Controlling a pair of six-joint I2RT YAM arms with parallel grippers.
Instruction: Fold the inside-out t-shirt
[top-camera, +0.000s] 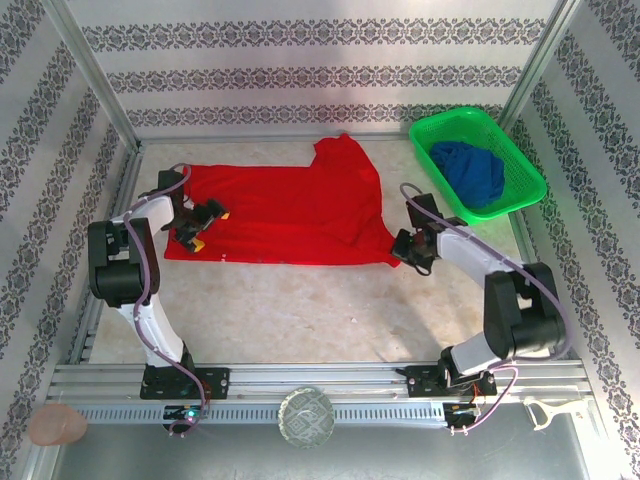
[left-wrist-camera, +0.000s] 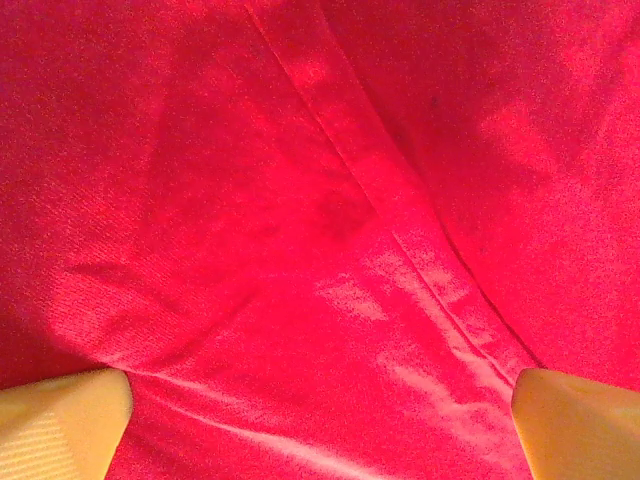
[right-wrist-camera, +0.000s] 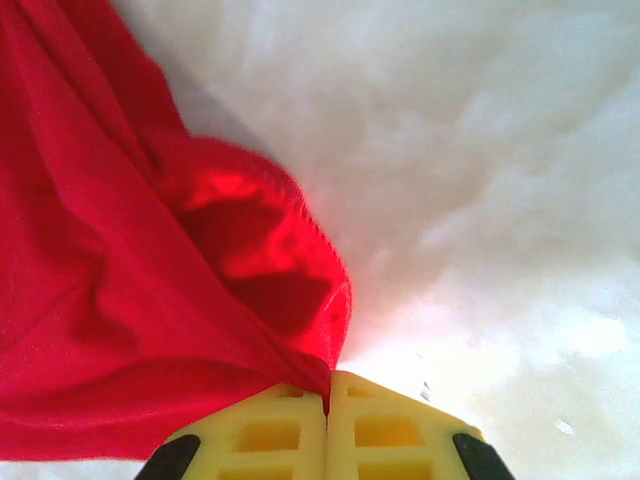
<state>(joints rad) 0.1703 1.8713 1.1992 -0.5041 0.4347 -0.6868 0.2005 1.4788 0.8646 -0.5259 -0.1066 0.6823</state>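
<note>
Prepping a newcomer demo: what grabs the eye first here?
The bright red t-shirt, spread wrinkled across the middle of the table, dominates. The right end effector is shut on its near-right corner, while the left end effector sits open over its left part. A green basket at the far right holds a dark blue garment.

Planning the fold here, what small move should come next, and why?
Probably pull the t-shirt's right near corner nearer with the right gripper, then let go: the left gripper's jaws stand open over the shirt's left end, while the right gripper is shut on the right near corner.
</note>
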